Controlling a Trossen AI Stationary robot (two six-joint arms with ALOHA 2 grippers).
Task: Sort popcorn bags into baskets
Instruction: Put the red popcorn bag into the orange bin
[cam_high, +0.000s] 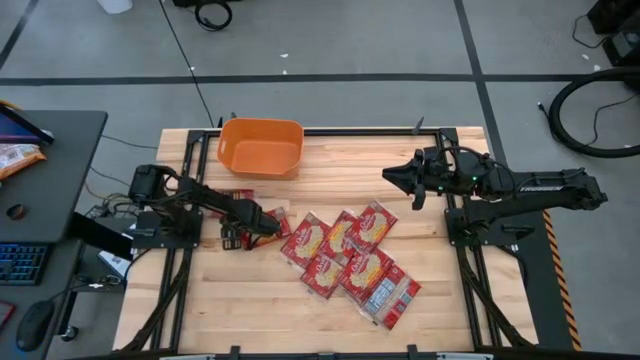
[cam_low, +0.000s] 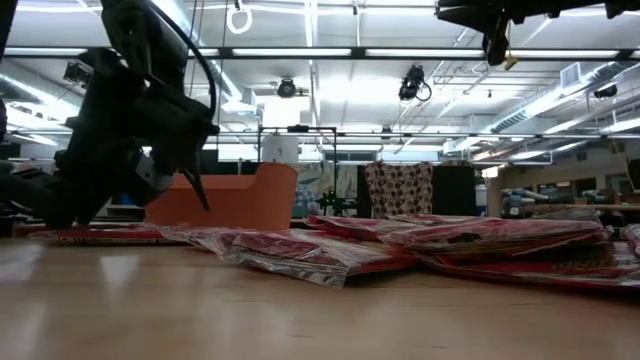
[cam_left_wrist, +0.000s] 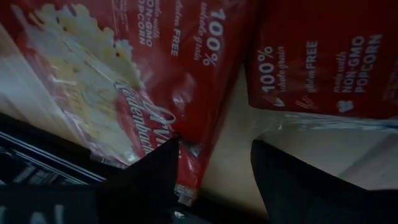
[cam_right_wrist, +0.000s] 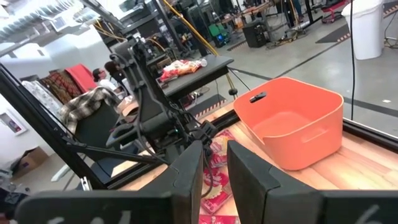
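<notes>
Nearest the camera, the popcorn bags (cam_low: 330, 255) lay overlapping in a heap at the middle of the table (cam_high: 440, 310). The left gripper (cam_high: 268, 226) was down left of the heap, its fingers (cam_left_wrist: 146, 180) apart around one bag's corner, not yet holding it. It could pinch one bag alone, because bare table showed between it and the next. Farther back, the orange basket (cam_high: 261, 148) stood empty. The right gripper (cam_high: 397, 176) waited above the table, slightly open, holding nothing.

Bright ceiling strip lights, blurred left wrist view
</notes>
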